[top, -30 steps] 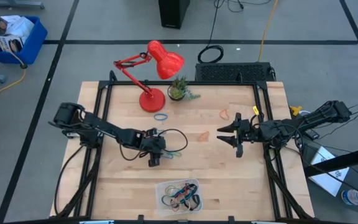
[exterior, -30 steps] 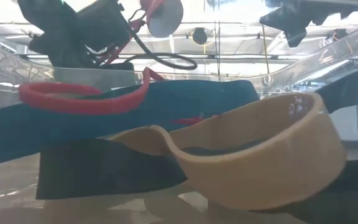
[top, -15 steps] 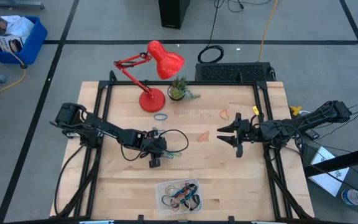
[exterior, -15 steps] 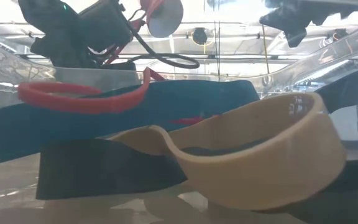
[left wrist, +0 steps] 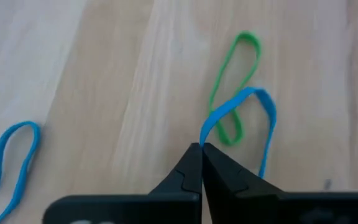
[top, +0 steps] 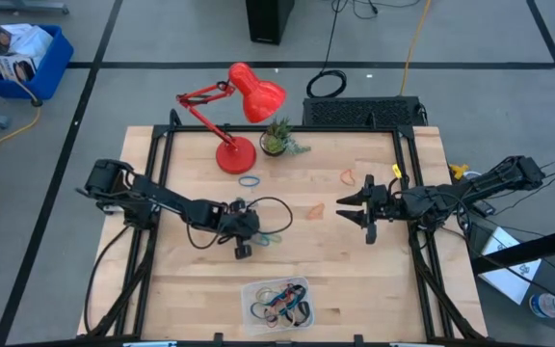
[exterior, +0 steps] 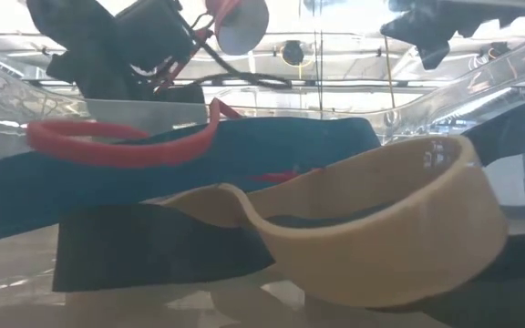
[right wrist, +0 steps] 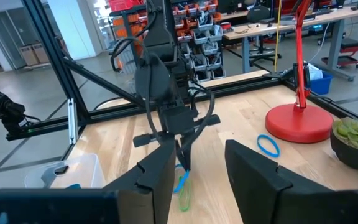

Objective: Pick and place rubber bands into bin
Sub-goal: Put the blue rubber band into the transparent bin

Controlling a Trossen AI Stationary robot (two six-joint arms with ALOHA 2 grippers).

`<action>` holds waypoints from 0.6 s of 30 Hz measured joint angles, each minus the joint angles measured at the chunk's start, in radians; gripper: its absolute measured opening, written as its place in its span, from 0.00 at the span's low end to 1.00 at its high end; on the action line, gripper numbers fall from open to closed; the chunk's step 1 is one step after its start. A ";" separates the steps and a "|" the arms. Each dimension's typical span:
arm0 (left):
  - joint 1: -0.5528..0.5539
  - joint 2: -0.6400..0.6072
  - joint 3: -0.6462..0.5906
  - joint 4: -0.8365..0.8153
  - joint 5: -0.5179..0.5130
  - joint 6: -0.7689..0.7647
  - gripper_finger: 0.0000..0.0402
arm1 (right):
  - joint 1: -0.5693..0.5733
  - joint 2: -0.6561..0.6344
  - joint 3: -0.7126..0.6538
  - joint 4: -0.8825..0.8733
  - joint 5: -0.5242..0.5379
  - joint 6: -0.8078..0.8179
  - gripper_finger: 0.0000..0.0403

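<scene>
My left gripper (top: 244, 248) is down at the wooden table's middle left, shut on a blue rubber band (left wrist: 253, 124). That band lies across a green one (left wrist: 235, 87). Another blue band (left wrist: 11, 155) rests flat beside them. The clear bin (top: 277, 301) sits by the near edge with several bands inside. In the low view these show close up, a red one (exterior: 117, 146) and a tan one (exterior: 381, 237) among them. My right gripper (top: 353, 212) hovers open at the middle right, clear of the table, with nothing between its fingers. My left gripper pinches one end of the blue band's loop (left wrist: 205, 134) between its two fingertips. The fingers slant down at it from the table's left. The rest of the loop lies slack on the table over the green band.
A red desk lamp (top: 234, 154) and a small potted plant (top: 277, 140) stand at the far edge. Loose bands lie beyond the middle: blue (top: 249, 180) by the lamp base, orange (top: 348, 176) and a pale one (top: 316, 209). A black cable (top: 268, 207) loops off the left wrist.
My left gripper has shut on the end of the blue band, staying in the same spot and tipping slightly. The band has stayed on the table.
</scene>
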 joint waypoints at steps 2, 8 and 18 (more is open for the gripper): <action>0.000 -0.021 0.000 0.000 0.002 -0.020 0.01 | 0.000 0.000 0.000 -0.001 0.000 0.000 0.33; 0.000 -0.153 0.000 -0.002 0.022 -0.105 0.01 | 0.000 0.000 0.000 -0.015 0.000 0.000 0.33; -0.008 -0.455 0.000 0.256 0.084 -0.074 0.01 | 0.000 0.000 0.000 -0.014 0.000 -0.021 0.33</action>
